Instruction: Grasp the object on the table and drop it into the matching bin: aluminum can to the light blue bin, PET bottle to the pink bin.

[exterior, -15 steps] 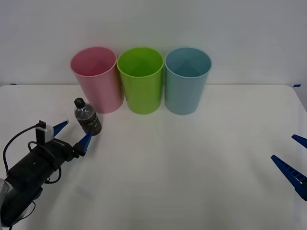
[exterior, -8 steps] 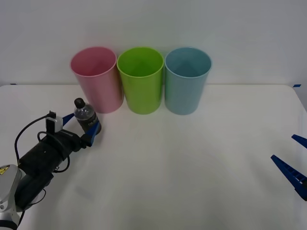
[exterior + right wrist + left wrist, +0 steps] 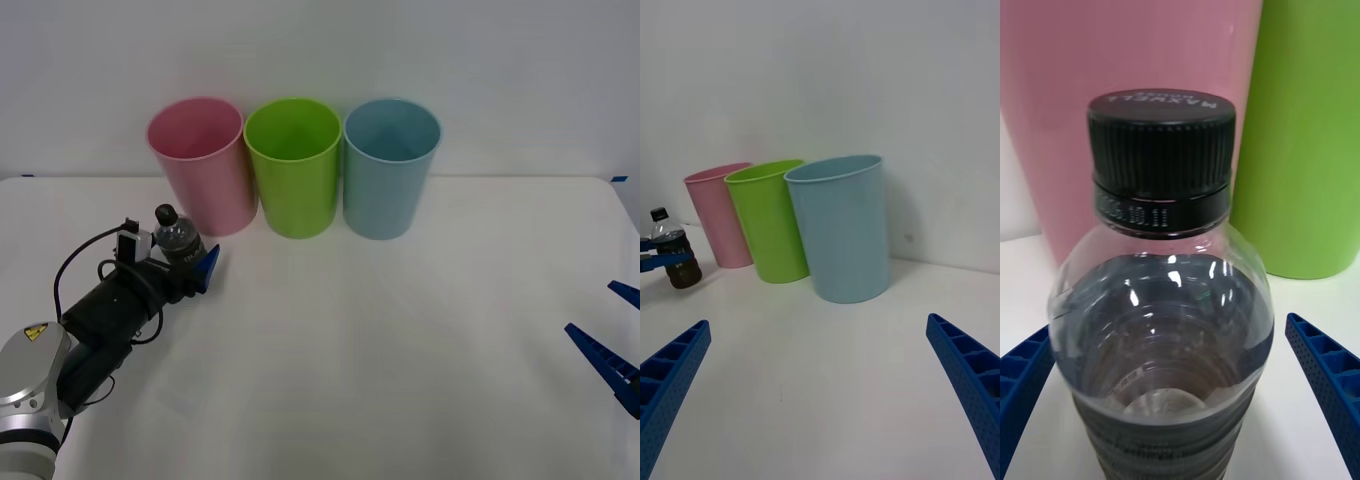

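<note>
PET bottle point(image 3: 176, 240) upright between spread, non-touching left gripper point(image 3: 183, 262) fingers, near pink bin point(image 3: 202, 165).

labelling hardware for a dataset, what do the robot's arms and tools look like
Left arm: black wrist segment, looped black cable, small white module, silver joint bearing a yellow warning sticker. Left tool and right tool: blue, ribbed, tapered fingers.

Bright even light, soft shadows, perhaps slight glare

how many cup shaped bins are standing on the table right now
3, in a row at the table's far side: the pink bin on the left, a green bin in the middle, the light blue bin on the right. None looks hidden.
</note>
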Robot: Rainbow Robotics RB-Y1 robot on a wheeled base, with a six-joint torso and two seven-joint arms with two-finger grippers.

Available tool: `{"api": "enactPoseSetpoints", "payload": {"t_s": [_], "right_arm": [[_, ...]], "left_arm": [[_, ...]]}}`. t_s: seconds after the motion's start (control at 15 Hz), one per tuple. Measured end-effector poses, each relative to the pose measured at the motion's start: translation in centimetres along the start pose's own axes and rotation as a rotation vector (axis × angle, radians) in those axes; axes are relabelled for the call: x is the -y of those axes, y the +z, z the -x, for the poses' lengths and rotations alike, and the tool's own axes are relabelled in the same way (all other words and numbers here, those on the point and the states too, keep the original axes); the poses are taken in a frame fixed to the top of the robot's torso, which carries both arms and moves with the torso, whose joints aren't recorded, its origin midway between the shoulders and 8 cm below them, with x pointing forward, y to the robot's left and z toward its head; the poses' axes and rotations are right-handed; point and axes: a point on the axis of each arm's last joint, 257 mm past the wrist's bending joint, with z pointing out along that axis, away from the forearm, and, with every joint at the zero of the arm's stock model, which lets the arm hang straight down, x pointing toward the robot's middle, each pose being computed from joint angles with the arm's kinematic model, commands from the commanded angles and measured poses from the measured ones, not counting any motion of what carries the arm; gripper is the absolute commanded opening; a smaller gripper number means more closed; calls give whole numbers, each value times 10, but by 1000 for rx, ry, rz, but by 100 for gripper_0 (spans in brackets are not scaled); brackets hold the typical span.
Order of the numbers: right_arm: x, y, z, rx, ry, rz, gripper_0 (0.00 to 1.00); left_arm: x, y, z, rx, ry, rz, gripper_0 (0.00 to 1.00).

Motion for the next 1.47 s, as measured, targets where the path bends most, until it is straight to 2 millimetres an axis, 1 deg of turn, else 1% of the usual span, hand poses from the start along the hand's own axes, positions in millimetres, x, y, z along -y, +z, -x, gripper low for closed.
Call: {"api": "enactPoseSetpoints", "payload": {"t_s": [0.2,0.27,0.33,0.4,0.87,1.0,1.07,1.2,1.47], "right_arm": [[0,0,0,0,0,0,100],[0,0,0,0,0,0,100],[0,0,0,0,0,0,100],[0,0,0,0,0,0,100],[0,0,0,0,0,0,100],[0,0,0,0,0,0,100],[0,0,0,0,0,0,100],[0,0,0,0,0,0,100],[0,0,0,0,0,0,100]], "left_arm": [[2,3,-1,-1,1,7,100],[2,3,0,-1,1,9,88],[2,3,0,0,1,11,27],[1,3,0,0,1,13,0],[-1,4,1,0,5,20,0],[0,1,1,4,2,6,0],[-1,-3,3,10,2,-8,0],[-5,-16,14,32,5,-35,0],[-10,-54,37,87,-8,-62,0]]}}
